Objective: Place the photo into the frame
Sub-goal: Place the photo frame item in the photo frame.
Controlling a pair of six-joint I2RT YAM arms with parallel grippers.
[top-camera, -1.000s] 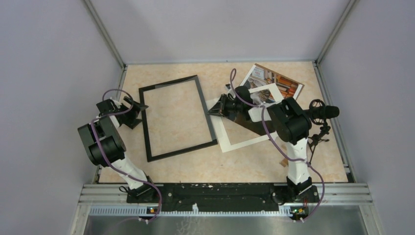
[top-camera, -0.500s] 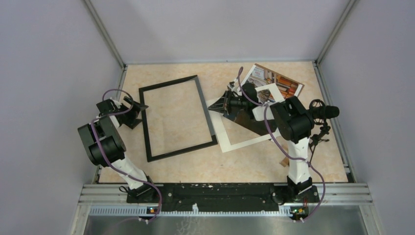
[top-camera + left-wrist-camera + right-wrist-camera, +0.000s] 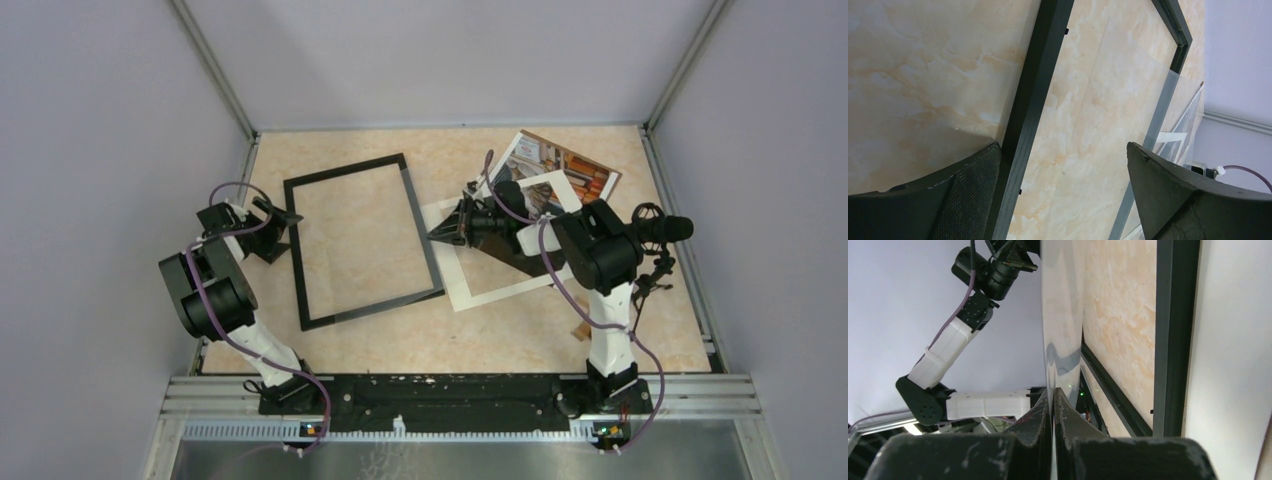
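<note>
The black frame [image 3: 361,240] lies flat at centre left and shows only table through it. The photo [image 3: 568,168] lies at the back right, partly under the white mat [image 3: 500,290]. My right gripper [image 3: 438,232] is over the frame's right bar, shut on a thin clear sheet [image 3: 1063,315] that I see edge-on in the right wrist view, fingertips pressed together [image 3: 1053,392]. The frame's bar [image 3: 1175,330] runs beside it. My left gripper [image 3: 278,218] is open and empty at the frame's left bar [image 3: 1033,100], which passes by one finger [image 3: 968,195]. The clear sheet [image 3: 1173,105] rises at the far side.
A black microphone [image 3: 665,228] on a small stand sits at the right edge. Metal wall rails bound the table at left, right and back. The mat [image 3: 1233,365] lies right of the frame. My left arm [image 3: 973,305] shows across the frame.
My right gripper has turned and shifted a little up and toward the front, still shut on the clear sheet. The left arm, frame, mat and photo have not moved.
</note>
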